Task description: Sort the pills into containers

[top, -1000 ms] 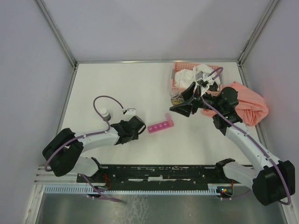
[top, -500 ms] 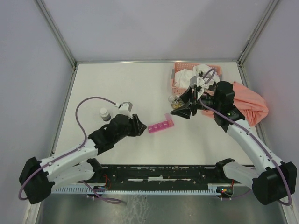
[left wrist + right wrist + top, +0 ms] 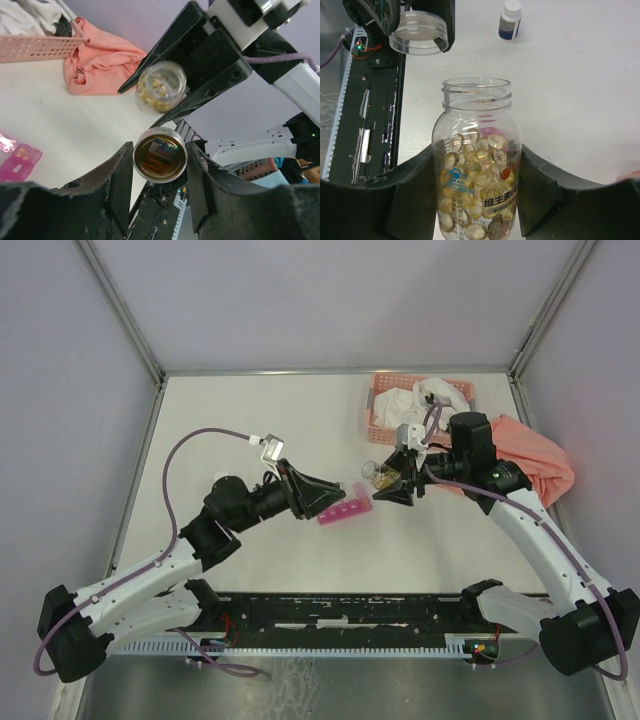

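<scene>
**White table, open jar, lid held apart**

White table (image 3: 250,420) sits inside pale grey walls (image 3: 60,390). Near the middle of the top view, a little toward 6 o'clock, lies the slim pink plastic pill strip (image 3: 345,512). It is a row of small square cups, flat on the table.

The left claw (image 3: 335,496) is closed on a clear round plastic lid (image 3: 160,156), at about 10 o'clock from the strip. The right claw (image 3: 385,480) grips a clear plastic jar (image 3: 477,200) at about 1 o'clock from the strip. The jar's mouth is open and yellow pills (image 3: 470,150) sit inside. Lid and jar are near each other but apart.

A salmon-orange plastic basket with holes (image 3: 375,405) stands at 1 o'clock on the table. An orange-pink cloth (image 3: 535,455) is bunched at 3 o'clock. In the right wrist view, a small white bottle with a blue label (image 3: 511,20) stands upright at 12 o'clock.
</scene>
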Tool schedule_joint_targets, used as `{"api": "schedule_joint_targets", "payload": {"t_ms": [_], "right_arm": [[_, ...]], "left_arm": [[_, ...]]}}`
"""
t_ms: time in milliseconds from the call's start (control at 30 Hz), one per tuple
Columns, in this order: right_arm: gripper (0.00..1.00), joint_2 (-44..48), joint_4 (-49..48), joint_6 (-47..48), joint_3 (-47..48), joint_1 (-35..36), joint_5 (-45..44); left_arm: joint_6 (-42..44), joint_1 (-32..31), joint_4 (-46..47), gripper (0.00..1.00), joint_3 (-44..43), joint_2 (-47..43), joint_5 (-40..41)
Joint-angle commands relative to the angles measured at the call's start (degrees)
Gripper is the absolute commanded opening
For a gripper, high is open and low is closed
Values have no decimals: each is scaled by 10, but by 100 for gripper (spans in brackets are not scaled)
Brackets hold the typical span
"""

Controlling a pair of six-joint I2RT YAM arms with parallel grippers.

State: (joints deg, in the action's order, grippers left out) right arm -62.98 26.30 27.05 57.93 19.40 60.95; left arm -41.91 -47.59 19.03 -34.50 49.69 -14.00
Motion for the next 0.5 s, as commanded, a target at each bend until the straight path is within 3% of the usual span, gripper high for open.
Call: {"api": "schedule_joint_targets", "payload": {"t_ms": [0, 467], "right_arm": [[14, 3, 61, 79, 39, 15, -33], [14, 2, 114, 143, 52, 46, -61]], "left_arm": [[-28, 1, 55, 30, -56, 35, -46], [-30, 3, 54, 31, -90, 91, -62]]}}
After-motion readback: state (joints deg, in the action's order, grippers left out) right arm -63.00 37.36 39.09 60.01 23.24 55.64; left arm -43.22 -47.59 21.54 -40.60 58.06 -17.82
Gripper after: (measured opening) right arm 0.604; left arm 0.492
